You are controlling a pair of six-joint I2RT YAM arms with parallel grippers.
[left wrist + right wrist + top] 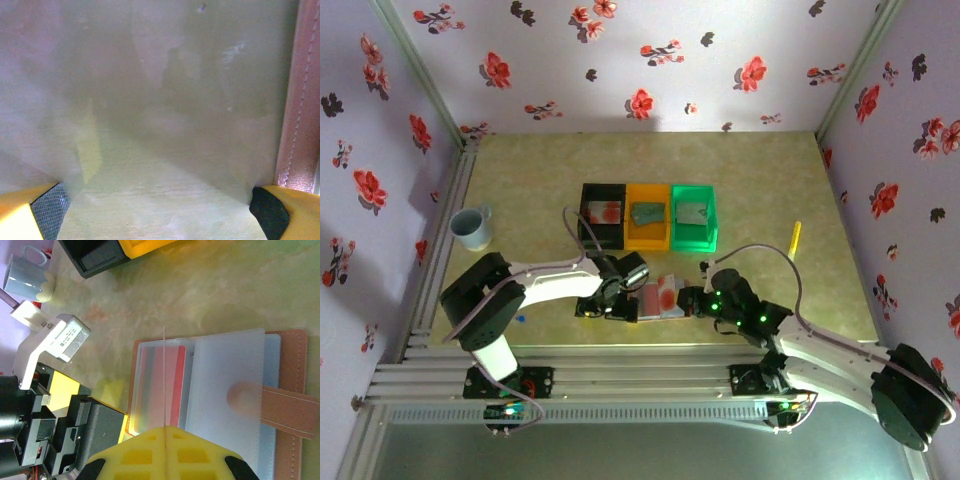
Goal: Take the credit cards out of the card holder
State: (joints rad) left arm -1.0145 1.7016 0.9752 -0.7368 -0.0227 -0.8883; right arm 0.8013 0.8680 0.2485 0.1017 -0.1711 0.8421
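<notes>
The card holder (660, 298) lies open on the table between my two grippers, blue-grey sleeves up and its pinkish-tan cover (287, 357) around them. My right gripper (164, 430) is shut on a thin credit card (164, 375), seen edge-on above the holder. Another reddish card (177, 385) sits in the holder's left sleeve. My left gripper (160, 212) is open over bare table, its right finger (270, 212) against the holder's stitched edge (300, 100). From above, the left gripper (612, 300) and right gripper (692, 302) flank the holder.
Behind the holder stand a black bin (584, 215), an orange bin (631, 232) and a green bin (711, 215), each with something flat inside. A grey mug (472, 228) is at the left, a yellow pen (795, 236) at the right.
</notes>
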